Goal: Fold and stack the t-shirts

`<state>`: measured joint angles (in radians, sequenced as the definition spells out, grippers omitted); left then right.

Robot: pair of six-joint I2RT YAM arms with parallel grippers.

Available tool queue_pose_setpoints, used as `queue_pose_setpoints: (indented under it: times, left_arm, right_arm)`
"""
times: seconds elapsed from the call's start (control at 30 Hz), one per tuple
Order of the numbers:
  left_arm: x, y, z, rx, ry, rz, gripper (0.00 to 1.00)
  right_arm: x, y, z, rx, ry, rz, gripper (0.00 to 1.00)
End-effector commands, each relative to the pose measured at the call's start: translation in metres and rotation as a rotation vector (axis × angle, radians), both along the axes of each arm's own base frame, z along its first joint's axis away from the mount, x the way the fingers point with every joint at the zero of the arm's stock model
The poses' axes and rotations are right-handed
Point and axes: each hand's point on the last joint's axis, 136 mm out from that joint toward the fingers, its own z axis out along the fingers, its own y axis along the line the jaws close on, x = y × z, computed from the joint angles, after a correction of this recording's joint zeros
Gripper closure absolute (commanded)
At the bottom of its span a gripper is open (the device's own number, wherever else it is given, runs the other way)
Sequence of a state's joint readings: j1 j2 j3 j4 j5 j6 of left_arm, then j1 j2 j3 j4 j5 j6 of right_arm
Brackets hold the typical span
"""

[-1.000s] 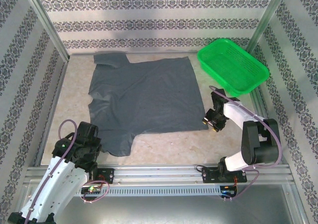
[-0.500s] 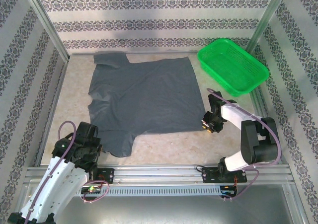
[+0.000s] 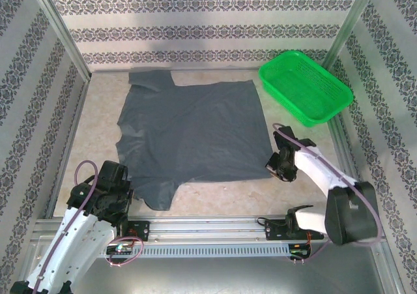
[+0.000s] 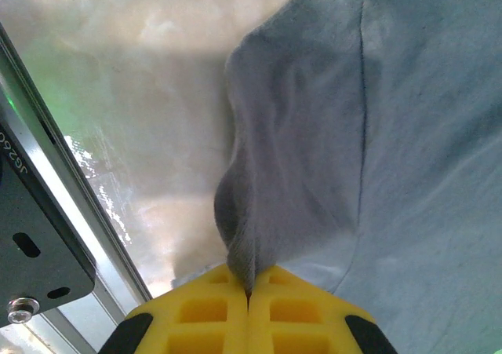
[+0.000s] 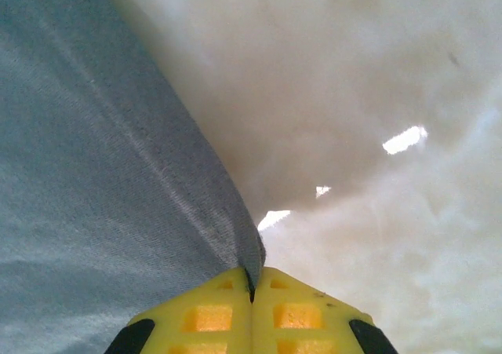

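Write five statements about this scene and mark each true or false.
1. The t-shirt lies spread on the table. True.
2. The t-shirt sits in the basket. False: it lies beside the basket, on the table.
3. The right gripper is shut on the t-shirt's corner. True.
4. The left gripper hangs open. False: it is shut on the t-shirt's edge.
5. The basket sits at the table's far right. True.
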<state>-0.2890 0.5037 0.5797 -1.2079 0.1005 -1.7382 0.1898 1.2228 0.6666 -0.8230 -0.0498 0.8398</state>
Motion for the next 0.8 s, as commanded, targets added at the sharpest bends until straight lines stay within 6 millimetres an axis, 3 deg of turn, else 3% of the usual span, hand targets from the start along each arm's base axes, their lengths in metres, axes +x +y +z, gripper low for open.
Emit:
queue_pose_setpoints:
  times: [0.0,0.17,0.5,0.77]
  left_arm:
    - [-0.013,0.000,-0.012,-0.003,0.068,0.018,1.00]
    - [0.002,-0.003,-0.011,0.002,0.040,-0.004,1.00]
    - [0.123,-0.013,0.059,0.168,-0.292,-0.193,1.00]
    - [0.195,-0.007,0.076,0.195,-0.369,-0.253,1.00]
  right_arm:
    - [-0.038,-0.007,-0.005,-0.033,0.107,-0.005,1.00]
    - [-0.016,0.000,-0.001,-0.004,0.069,-0.005,1.00]
    - [0.052,0.011,0.042,0.049,-0.055,-0.052,1.00]
    - [0.101,0.013,0.055,0.105,-0.069,-0.139,1.00]
